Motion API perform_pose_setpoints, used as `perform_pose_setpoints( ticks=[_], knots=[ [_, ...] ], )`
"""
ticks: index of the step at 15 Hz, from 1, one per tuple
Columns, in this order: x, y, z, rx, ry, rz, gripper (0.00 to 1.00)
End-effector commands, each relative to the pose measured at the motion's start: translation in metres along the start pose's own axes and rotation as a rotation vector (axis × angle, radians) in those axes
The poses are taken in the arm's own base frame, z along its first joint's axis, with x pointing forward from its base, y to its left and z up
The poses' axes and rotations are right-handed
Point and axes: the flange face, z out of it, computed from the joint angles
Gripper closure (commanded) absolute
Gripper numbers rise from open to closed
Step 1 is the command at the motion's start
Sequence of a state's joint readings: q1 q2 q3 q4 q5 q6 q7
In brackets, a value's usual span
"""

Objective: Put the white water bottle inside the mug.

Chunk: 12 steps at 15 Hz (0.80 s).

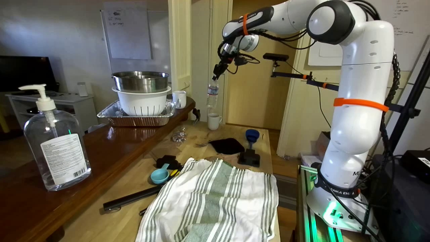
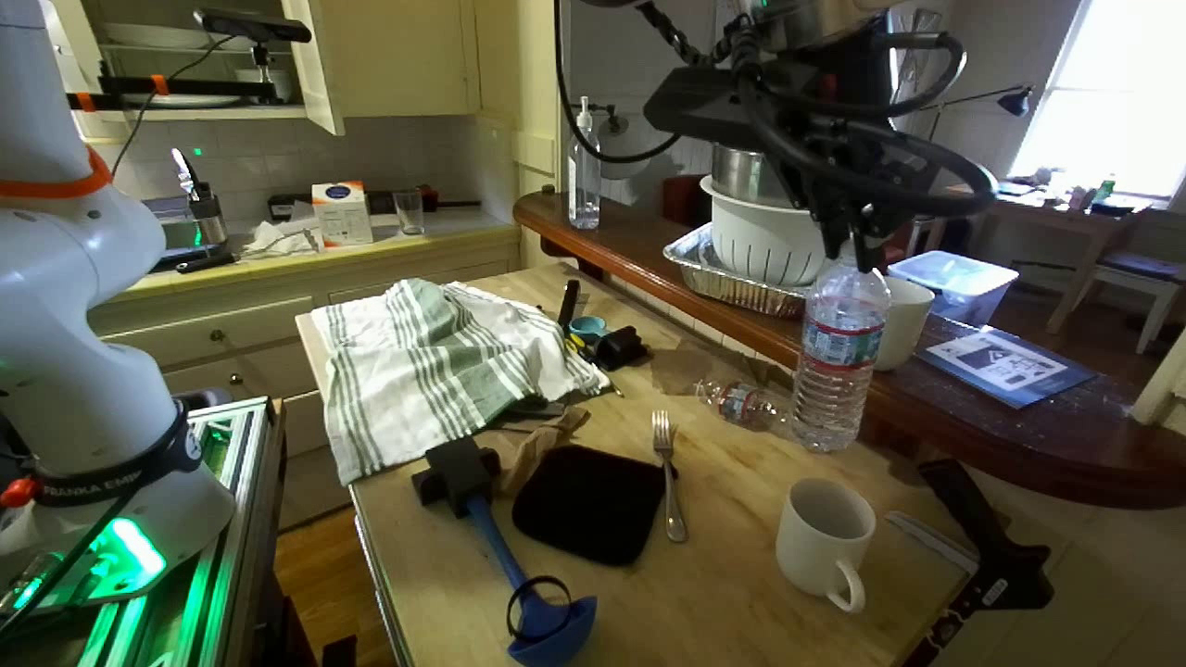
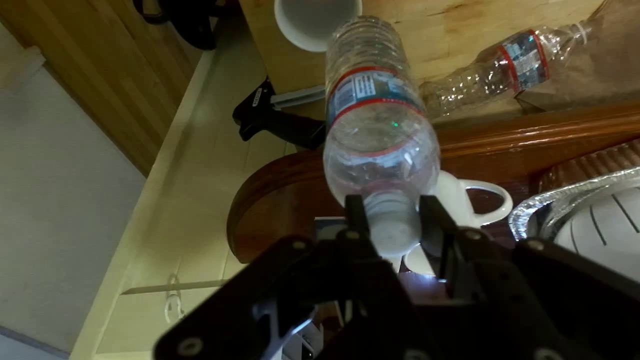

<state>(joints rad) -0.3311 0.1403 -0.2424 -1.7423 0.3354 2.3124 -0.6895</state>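
The Robotiq gripper point(image 3: 393, 215) pinches the plastic water bottle point(image 2: 836, 361) by its neck, base down, slightly tilted, higher than the tabletop mug point(image 2: 812, 551).

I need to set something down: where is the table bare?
In an exterior view, bare wood lies between the mug and fork, and between the mug and blue ladle. It is crowded beside the towel, around the turquoise cup. Mind the bottle held near the mug.

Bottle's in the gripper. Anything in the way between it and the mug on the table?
Nothing visible stands between the held bottle in the gripper and the mug lower down on the table. A loose bottle lies to one side, out of that gap.
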Motion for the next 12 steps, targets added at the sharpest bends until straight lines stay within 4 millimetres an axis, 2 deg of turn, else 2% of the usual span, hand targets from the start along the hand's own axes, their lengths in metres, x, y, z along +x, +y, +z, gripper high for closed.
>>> perform_pose_setpoints(
  ticks=[1, 5, 12],
  knots=[
    [0.012, 0.018, 0.007, -0.010, 0.017, 0.043, 0.92],
    [0.012, 0.031, 0.021, -0.021, 0.003, 0.064, 0.92],
    [0.006, 0.038, 0.041, -0.010, -0.019, 0.085, 0.92]
  ],
)
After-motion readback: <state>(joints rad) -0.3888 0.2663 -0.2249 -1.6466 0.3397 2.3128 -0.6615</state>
